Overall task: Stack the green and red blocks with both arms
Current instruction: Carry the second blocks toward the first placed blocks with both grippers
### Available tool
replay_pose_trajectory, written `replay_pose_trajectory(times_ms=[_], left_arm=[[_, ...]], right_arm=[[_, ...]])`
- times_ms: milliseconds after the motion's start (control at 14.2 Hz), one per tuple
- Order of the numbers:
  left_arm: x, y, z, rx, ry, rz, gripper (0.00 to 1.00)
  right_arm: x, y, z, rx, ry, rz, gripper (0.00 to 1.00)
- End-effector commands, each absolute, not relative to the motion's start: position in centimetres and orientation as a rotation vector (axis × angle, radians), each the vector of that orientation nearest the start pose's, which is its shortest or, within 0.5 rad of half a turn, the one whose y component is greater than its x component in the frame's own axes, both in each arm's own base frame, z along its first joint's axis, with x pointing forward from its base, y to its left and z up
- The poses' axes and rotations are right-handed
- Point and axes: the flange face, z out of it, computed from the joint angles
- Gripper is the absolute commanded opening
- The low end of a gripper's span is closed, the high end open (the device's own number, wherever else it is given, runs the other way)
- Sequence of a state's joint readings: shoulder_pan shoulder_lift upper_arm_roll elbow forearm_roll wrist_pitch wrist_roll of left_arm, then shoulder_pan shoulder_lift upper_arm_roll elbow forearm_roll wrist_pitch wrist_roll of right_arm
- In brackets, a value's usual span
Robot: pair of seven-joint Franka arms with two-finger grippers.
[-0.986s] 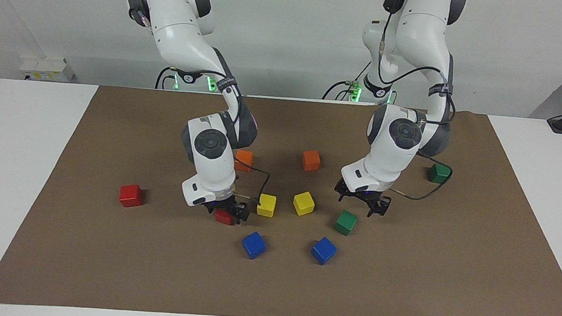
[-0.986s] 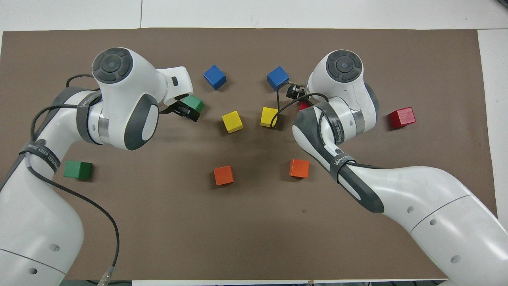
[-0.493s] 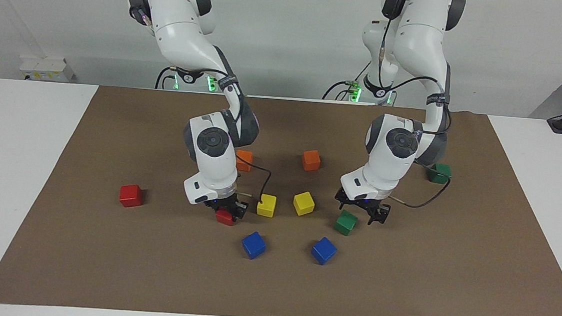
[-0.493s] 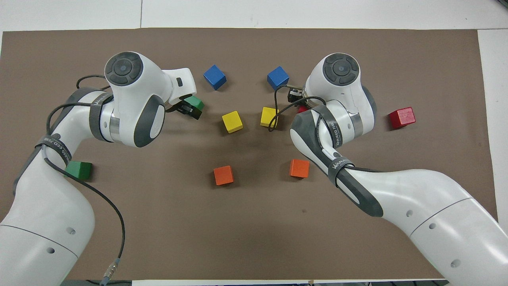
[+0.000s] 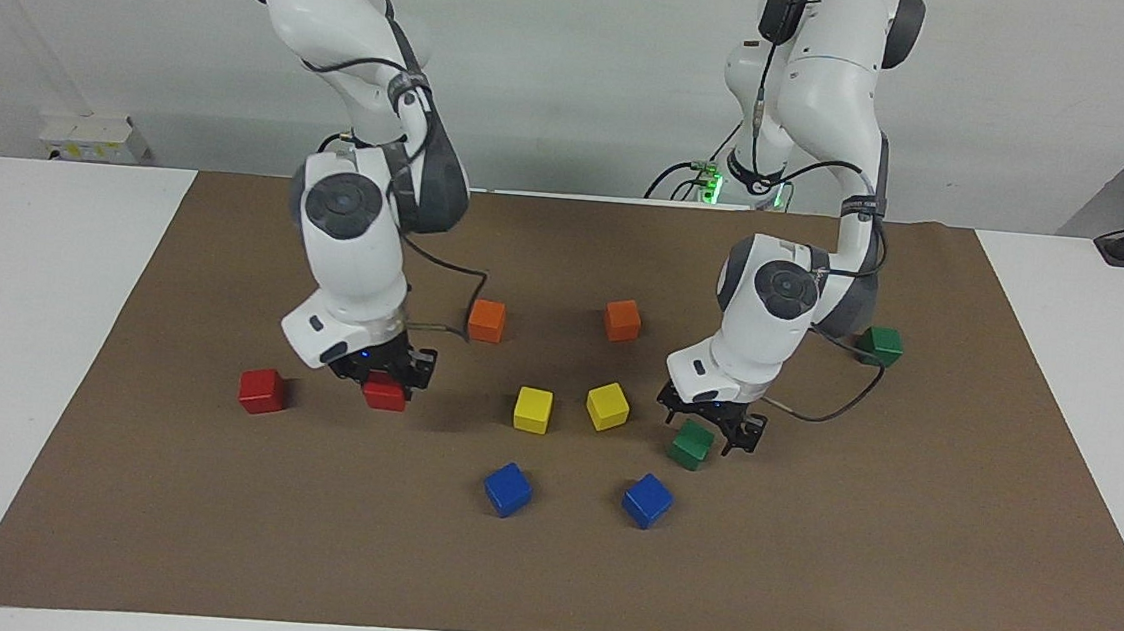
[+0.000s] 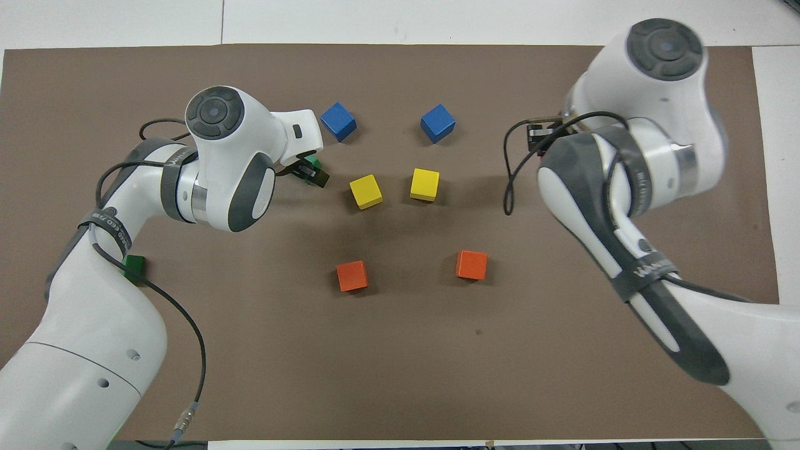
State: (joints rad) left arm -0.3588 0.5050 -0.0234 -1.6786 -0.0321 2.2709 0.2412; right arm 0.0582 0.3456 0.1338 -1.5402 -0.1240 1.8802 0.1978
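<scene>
My right gripper [image 5: 384, 380] is shut on a red block [image 5: 384, 397] and holds it well above the brown mat, close beside the second red block [image 5: 261, 390], which lies toward the right arm's end. The overhead view hides both red blocks under the right arm. My left gripper [image 5: 709, 429] is open and low over a green block [image 5: 689, 446], one finger on each side of it; in the overhead view this gripper [image 6: 310, 173] covers most of the green block [image 6: 312, 164]. A second green block [image 5: 879, 345] sits nearer the robots, at the left arm's end.
Two yellow cubes [image 5: 532, 410] [image 5: 607, 405] lie mid-mat between the grippers. Two orange cubes [image 5: 486, 321] [image 5: 622, 320] sit nearer the robots, and two blue cubes [image 5: 507, 489] [image 5: 647, 500] farther out. The brown mat [image 5: 802, 575] covers the white table.
The right gripper shut on the red block, lifted it and carried it toward the right arm's end, close to the other red block. The left gripper came down around the green block.
</scene>
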Motion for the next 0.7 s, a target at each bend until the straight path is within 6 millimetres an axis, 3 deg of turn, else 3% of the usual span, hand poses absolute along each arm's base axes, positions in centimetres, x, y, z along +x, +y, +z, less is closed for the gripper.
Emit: replay_pose_trajectory(times_ms=[0,70,282,423,563,634], left_arm=[[64.5,-26.5,30.4,-3.007,0.972,-0.151,1.0],[64.5,-26.5,30.1,-2.999,0.977,-0.146,1.0],[64.6,-26.7,30.4,-2.981,0.99,-0.133,1.0],[64.9,-26.6,30.9,-2.972,0.992,-0.088,0.85],[64.8,-26.8,31.0,-2.965,0.998,-0.076,0.54],[64.3,-27.5,31.0,-2.956,1.018,-0.06,0.32]], right_arm=[[64.2,3.9,47.5,-3.216,-0.21,0.056,0.0],[64.3,1.6,47.3,-3.205,-0.199,0.058,0.0],[63.2,-1.5,45.4,-3.197,-0.256,0.046,0.0],[62.8,-3.1,43.8,-3.195,-0.3,-0.011,0.0],[62.5,-3.7,42.4,-3.193,-0.306,-0.018,0.0],[62.5,-3.9,41.7,-3.191,-0.325,-0.032,0.0]])
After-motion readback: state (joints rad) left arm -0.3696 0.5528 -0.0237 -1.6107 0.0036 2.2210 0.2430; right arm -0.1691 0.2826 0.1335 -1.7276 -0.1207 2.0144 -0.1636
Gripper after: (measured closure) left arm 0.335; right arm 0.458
